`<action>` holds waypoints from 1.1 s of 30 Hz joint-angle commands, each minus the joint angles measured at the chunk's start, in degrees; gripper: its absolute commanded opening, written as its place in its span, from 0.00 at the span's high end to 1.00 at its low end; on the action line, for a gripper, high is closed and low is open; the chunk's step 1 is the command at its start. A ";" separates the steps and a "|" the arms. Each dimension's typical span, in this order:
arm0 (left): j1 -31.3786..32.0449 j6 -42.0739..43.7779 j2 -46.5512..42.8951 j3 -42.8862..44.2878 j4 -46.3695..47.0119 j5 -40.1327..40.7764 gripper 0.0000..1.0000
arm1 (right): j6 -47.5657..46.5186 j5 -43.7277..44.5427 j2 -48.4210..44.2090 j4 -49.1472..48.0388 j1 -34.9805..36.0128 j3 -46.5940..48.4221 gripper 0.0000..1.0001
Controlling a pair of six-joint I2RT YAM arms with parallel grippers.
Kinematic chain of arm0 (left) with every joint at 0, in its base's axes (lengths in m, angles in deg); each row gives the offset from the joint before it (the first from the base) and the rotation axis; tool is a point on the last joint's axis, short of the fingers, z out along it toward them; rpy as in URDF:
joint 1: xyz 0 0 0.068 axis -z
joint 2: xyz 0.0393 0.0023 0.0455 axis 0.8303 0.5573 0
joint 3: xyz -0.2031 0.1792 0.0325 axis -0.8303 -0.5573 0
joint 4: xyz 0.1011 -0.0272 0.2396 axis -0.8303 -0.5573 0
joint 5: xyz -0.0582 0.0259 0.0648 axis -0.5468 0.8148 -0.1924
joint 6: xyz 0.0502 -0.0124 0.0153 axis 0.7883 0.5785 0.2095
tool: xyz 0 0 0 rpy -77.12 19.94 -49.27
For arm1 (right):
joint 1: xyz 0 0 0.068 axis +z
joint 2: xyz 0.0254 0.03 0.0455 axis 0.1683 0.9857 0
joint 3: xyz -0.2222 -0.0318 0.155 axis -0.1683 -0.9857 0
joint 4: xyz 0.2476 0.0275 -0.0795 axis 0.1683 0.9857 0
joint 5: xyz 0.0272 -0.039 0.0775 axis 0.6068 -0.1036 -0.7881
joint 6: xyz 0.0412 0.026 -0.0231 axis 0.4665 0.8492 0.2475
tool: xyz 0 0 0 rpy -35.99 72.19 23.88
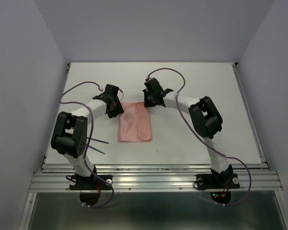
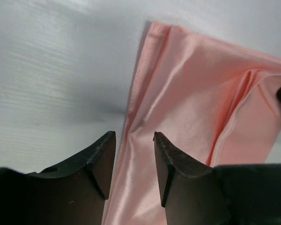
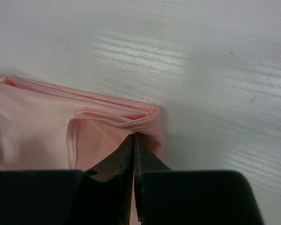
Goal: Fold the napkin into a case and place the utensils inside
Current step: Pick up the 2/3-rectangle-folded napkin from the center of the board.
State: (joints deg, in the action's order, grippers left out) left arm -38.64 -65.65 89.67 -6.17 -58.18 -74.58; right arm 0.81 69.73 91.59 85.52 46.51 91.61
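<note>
The salmon-pink napkin (image 1: 134, 125) lies folded into a narrow layered rectangle in the middle of the table. My left gripper (image 1: 116, 108) is at its far left corner. In the left wrist view this gripper (image 2: 135, 136) is open, with its jaws on either side of a raised crease in the napkin (image 2: 187, 93) and not closed on it. My right gripper (image 1: 149, 102) is at the far right corner. In the right wrist view it (image 3: 134, 135) is shut, with its tips on the napkin (image 3: 37, 131) just behind the hemmed fold. Teal utensils (image 1: 98, 142) lie near the left arm, partly hidden by it.
Purple cables (image 1: 77, 88) loop off both arms over the white table (image 1: 201, 76). Grey walls stand close on the left, right and far sides. A metal rail (image 1: 153, 179) carrying the arm bases runs along the near edge.
</note>
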 commanded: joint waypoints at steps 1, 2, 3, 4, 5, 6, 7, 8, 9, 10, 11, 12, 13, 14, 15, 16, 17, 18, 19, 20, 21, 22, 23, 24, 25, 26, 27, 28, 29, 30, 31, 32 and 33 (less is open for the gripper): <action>-0.27 0.93 -1.22 6.55 -1.34 2.88 0.50 | -0.56 0.43 -0.98 2.80 0.36 -0.52 0.92; -0.27 0.93 -0.60 7.17 -1.43 3.14 0.50 | -0.56 0.34 -0.98 2.80 0.36 -0.52 0.92; -0.27 0.93 0.71 7.79 -1.69 3.84 0.50 | -0.56 -0.01 -0.98 2.80 0.36 -0.69 0.93; -0.27 1.02 1.50 9.27 -2.39 4.29 0.50 | -0.56 -0.10 -1.07 2.80 0.36 -0.78 0.93; -0.36 1.28 2.47 9.98 -2.57 4.46 0.51 | -0.47 -0.36 -1.07 2.80 0.36 -0.87 0.93; -0.36 1.80 3.96 10.51 -2.66 4.47 0.52 | -0.47 -0.37 -1.33 2.71 0.36 -1.04 0.93; -0.36 1.98 4.49 11.04 -2.57 4.12 0.52 | -0.56 -0.37 -1.42 2.79 0.36 -1.04 0.93; -0.44 2.16 5.11 11.65 -2.40 3.85 0.53 | -0.64 -0.37 -1.60 2.80 0.36 -1.13 0.92; -0.45 2.16 5.99 11.92 -2.22 3.68 0.53 | -0.64 -0.19 -1.77 2.80 0.36 -1.13 0.92; -0.45 2.16 6.60 12.45 -2.14 3.33 0.53 | -0.64 -0.10 -1.95 2.80 0.36 -1.22 0.92; -0.45 2.16 7.13 12.63 -2.22 3.15 0.53 | -0.64 -0.10 -1.95 2.80 0.36 -1.22 0.92; -0.45 2.07 8.18 12.80 -2.22 2.97 0.54 | -0.64 -0.19 -2.04 2.80 0.36 -1.22 0.92; -0.45 1.90 8.54 12.80 -2.14 2.88 0.55 | -0.64 -0.19 -2.13 2.80 0.36 -1.31 0.92; -0.45 1.81 8.89 12.63 -2.13 3.06 0.55 | -0.64 -0.10 -2.04 2.80 0.36 -1.31 0.92; -0.45 1.81 9.59 12.54 -2.13 3.67 0.57 | -0.82 -0.19 -2.04 2.80 0.36 -1.39 0.92; -0.45 1.64 9.95 12.28 -2.05 4.02 0.58 | -0.73 -0.28 -2.13 2.80 0.36 -1.57 0.92; -0.45 1.63 10.30 12.19 -2.22 4.29 0.59 | -0.73 -0.28 -2.13 2.80 0.36 -1.66 0.92; -0.36 1.46 11.08 12.19 -2.40 5.07 0.60 | -0.73 -0.19 -2.04 2.71 0.36 -1.66 0.92; -0.36 1.20 11.44 11.93 -2.40 5.26 0.60 | -0.73 -0.19 -1.95 2.79 0.36 -1.75 0.92; -0.36 1.02 12.05 11.75 -2.40 5.69 0.61 | -0.73 -0.28 -1.86 2.80 0.36 -1.66 0.92; -0.36 0.93 12.41 11.49 -2.40 5.96 0.61 | -0.64 -0.28 -1.78 2.80 0.36 -1.57 0.92; -0.36 0.84 12.76 11.22 -2.14 6.31 0.62 | -0.64 -0.28 -1.77 2.80 0.36 -1.57 0.92; -0.36 0.67 12.94 10.87 -1.96 6.40 0.63 | -0.64 -0.37 -1.69 2.80 0.36 -1.57 0.92; -0.36 0.67 13.55 10.78 -1.96 6.23 0.66 | -0.64 -0.28 -1.69 2.80 0.36 -1.66 0.92; -0.36 0.58 13.73 10.69 -1.87 5.96 0.68 | -0.56 -0.28 -1.77 2.80 0.36 -1.66 0.92; -0.36 0.58 13.90 10.43 -1.44 5.70 0.71 | -0.56 -0.28 -1.77 2.80 0.36 -1.66 0.92; -0.36 0.40 13.90 10.43 -1.26 5.09 0.78 | -0.47 -0.37 -1.77 2.80 0.36 -1.66 0.92; -0.36 0.40 13.90 10.26 -0.91 4.73 0.82 | -0.38 -0.37 -1.77 2.80 0.36 -1.66 0.92; -0.36 0.32 13.82 10.34 -0.90 4.47 0.88 | -0.29 -0.45 -1.77 2.80 0.36 -1.66 0.92; -0.36 0.31 13.64 10.43 -0.90 4.20 0.95 | -0.29 -0.45 -1.86 2.80 0.36 -1.66 0.92; -0.36 0.40 13.12 10.52 -0.73 3.68 1.00 | -0.29 -0.37 -1.95 2.80 0.36 -1.66 0.92; -0.36 0.58 12.59 10.52 -0.38 3.33 1.00 | -0.21 -0.37 -1.86 2.80 0.36 -1.66 0.92; -0.27 0.93 11.46 10.52 -0.20 2.80 1.00 | 0.06 -0.02 -1.95 2.80 0.36 -1.75 0.93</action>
State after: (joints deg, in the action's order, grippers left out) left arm -38.64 -65.23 101.43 4.69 -57.48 -70.71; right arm 0.83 69.32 91.19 85.46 46.51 90.95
